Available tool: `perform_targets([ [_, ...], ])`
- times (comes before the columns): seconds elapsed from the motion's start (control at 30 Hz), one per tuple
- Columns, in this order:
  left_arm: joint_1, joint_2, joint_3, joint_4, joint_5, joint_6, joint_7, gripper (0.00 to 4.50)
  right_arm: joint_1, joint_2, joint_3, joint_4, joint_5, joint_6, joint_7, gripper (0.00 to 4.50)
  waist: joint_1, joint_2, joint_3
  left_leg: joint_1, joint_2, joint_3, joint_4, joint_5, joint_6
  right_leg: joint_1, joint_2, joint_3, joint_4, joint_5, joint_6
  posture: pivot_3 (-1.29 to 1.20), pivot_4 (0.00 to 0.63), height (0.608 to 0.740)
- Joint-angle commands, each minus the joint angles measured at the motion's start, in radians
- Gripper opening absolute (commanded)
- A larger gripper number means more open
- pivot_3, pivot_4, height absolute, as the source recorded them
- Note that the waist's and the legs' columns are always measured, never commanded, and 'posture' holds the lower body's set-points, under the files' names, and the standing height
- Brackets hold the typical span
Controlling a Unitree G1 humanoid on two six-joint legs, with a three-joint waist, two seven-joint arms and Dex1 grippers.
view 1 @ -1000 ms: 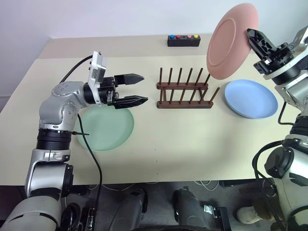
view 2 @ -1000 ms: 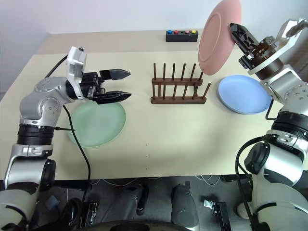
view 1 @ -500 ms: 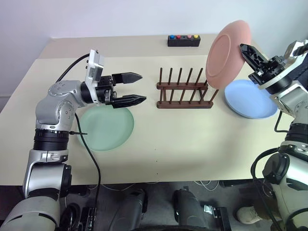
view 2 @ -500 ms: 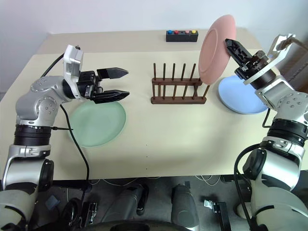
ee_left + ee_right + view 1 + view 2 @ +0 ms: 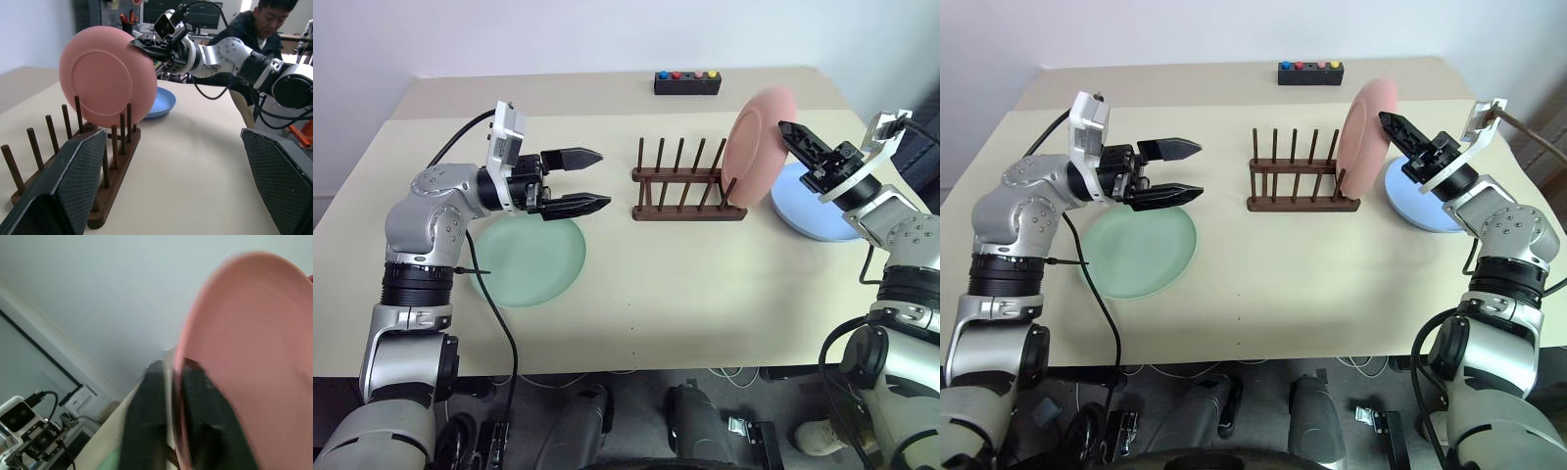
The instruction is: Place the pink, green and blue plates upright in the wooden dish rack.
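The wooden dish rack (image 5: 688,182) stands mid-table, its peg rows running left to right, with the pink plate (image 5: 751,134) upright at its right end, lower edge down among the last pegs. The right gripper (image 5: 792,135) is at the plate's upper right rim, one black finger on each face; whether they still pinch it or have let go I cannot tell. Just beyond the rack's right end the blue plate (image 5: 815,203) lies flat, partly behind the pink one. The green plate (image 5: 530,258) lies flat on the left, well apart from the rack, with bare tabletop between them. The left gripper (image 5: 589,179) hovers above the green plate's far edge, fingers spread wide and holding nothing, pointing toward the rack's free left pegs. A black button box (image 5: 686,82) sits near the table's far edge.
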Motion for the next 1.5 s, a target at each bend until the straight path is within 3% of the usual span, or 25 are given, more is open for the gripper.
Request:
perform_targets([
  [0.03,-0.007,0.008,0.017,-0.031,-0.015,0.0,0.002,4.5,-0.009,-0.013,-0.008,-0.042,0.007,-0.008,0.021,2.34,0.0,0.0,0.0,0.0,0.0,0.0,0.0,0.0,0.0,0.0,0.0,0.0,0.0,0.0,0.0,0.0,0.15,0.74],
  [0.17,-0.003,0.009,0.018,-0.035,-0.016,-0.001,0.002,4.5,-0.019,-0.024,-0.015,-0.047,0.01,-0.006,0.02,4.42,0.001,0.0,0.0,0.0,0.0,0.0,0.0,0.0,0.0,0.0,0.0,0.0,0.0,0.0,0.0,0.0,0.15,0.74],
  [0.2,-0.002,0.009,0.019,-0.035,-0.017,0.002,0.002,4.5,-0.022,-0.029,-0.02,-0.07,0.01,-0.024,0.022,4.47,0.001,0.0,0.0,0.0,0.0,0.0,0.0,0.0,0.0,0.0,0.0,0.0,0.0,0.0,0.0,0.0,0.15,0.74],
  [0.63,-0.006,-0.002,0.009,-0.027,-0.011,-0.004,-0.005,4.5,-0.1,-0.104,-0.119,-0.259,0.073,-0.094,-0.036,4.47,0.003,0.0,0.0,0.0,0.0,0.0,0.0,0.0,0.0,0.0,0.0,0.0,0.0,0.0,0.0,0.0,0.15,0.74],
  [0.93,-0.048,-0.012,0.007,0.044,0.016,-0.062,-0.013,4.5,0.22,-0.323,-0.021,-0.445,-0.143,-0.286,0.189,4.47,0.004,0.0,0.0,0.0,-0.001,0.002,0.001,0.0,0.0,0.001,0.0,0.001,-0.001,0.001,0.002,0.0,0.15,0.74],
  [1.23,-0.063,-0.014,-0.01,0.081,0.038,-0.08,-0.049,4.5,0.473,-0.361,-0.019,-0.66,-0.14,-0.246,0.217,4.47,0.006,0.001,0.0,0.001,0.0,0.004,0.0,0.0,0.001,0.0,0.0,0.002,-0.001,0.001,0.002,0.0,0.15,0.74],
  [1.5,-0.086,0.102,-0.007,0.12,0.097,-0.063,-0.06,4.5,0.506,-0.335,-0.012,-0.813,-0.085,-0.229,0.164,4.47,0.006,0.0,0.0,0.001,0.001,0.005,0.0,-0.001,0.001,0.0,0.0,0.003,-0.001,0.001,0.002,0.0,0.15,0.74],
])
